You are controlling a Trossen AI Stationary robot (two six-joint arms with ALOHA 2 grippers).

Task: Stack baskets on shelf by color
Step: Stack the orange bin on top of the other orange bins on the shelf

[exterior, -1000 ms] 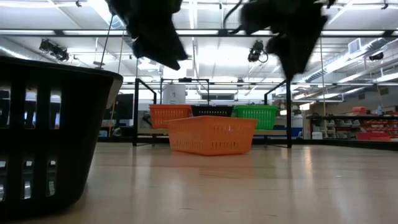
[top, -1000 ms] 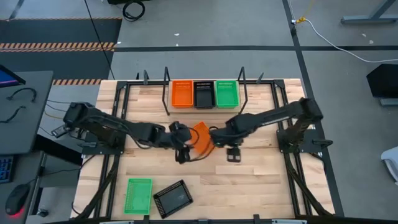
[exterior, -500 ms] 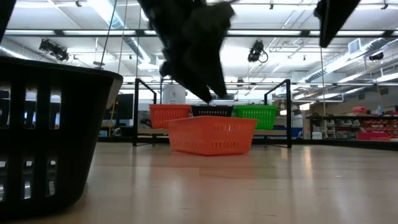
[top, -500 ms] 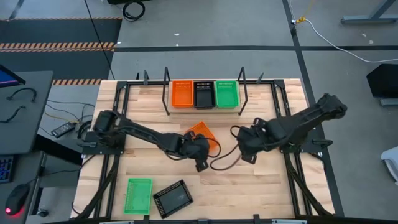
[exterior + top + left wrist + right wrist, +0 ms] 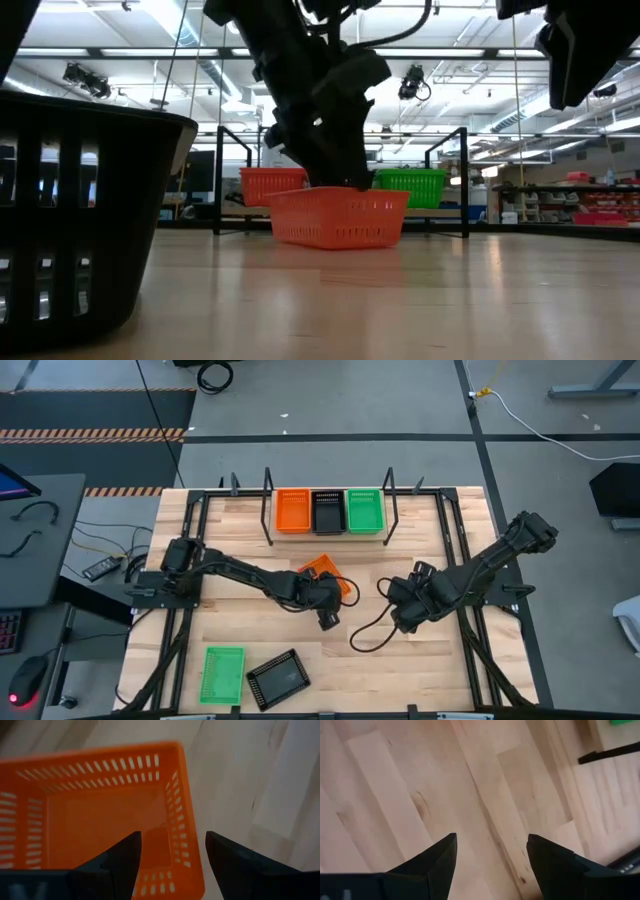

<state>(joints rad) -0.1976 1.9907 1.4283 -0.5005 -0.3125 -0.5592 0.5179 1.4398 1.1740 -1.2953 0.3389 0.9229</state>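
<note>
Three baskets (image 5: pixel 329 511) sit on the shelf (image 5: pixel 330 532); another basket (image 5: pixel 322 574) lies before it.

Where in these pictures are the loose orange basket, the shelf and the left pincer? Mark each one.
loose orange basket (image 5: pixel 100 825), left wrist view, on its inner floor.
shelf (image 5: pixel 329 536), high view, on the board's front edge.
left pincer (image 5: pixel 172 855), left wrist view, midway between its open fingertips.

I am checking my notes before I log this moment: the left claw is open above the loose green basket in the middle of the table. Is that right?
Not quite: the basket is orange, not green. The left wrist view shows the open left claw above the loose orange basket; the high view places it mid-table. The loose green basket lies at the near edge.
</note>
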